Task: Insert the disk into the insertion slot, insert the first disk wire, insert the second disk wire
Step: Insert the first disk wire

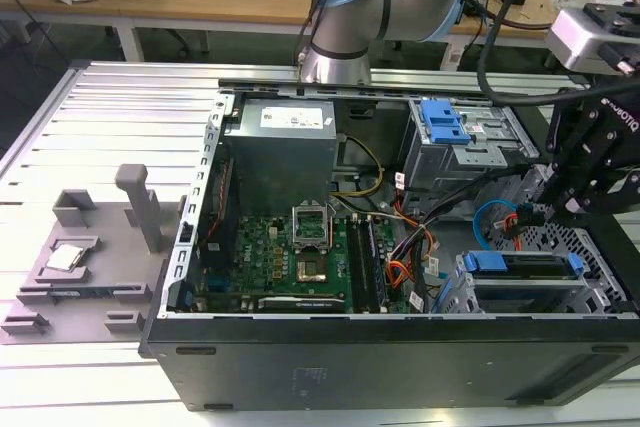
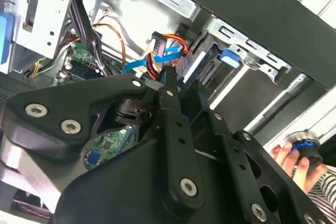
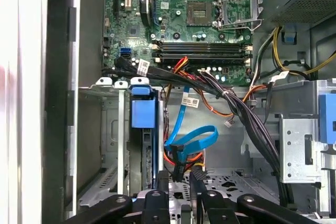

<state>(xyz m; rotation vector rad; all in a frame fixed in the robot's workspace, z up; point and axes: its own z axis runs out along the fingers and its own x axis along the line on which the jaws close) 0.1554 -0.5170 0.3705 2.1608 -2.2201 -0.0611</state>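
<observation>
**Finding 1.** The disk lies seated in the insertion slot at the exterior view's right. Its blue carrier sits level with the cage front, so I judge the first step done.

**Finding 2.** Your gripper hangs just behind the cage. Its jaws are part open near the dark plug at the end of the blue disk wire (the plug is mostly hidden, so how well it lines up with the jaws cannot be confirmed). The red-and-orange power wire lies loose just beside it, touching or nearly touching the blue loop.

**Recommendation.** You are on the first wire.
- Keep the plug square to the disk's rear edge, since a tilted plug will likely jam against the port.
- Approach straight along the port's line and press evenly.
- Let the blue loop keep its slack.
- Keep the power wire out of the jaws' path, because a snag there could drag the plug askew.
</observation>
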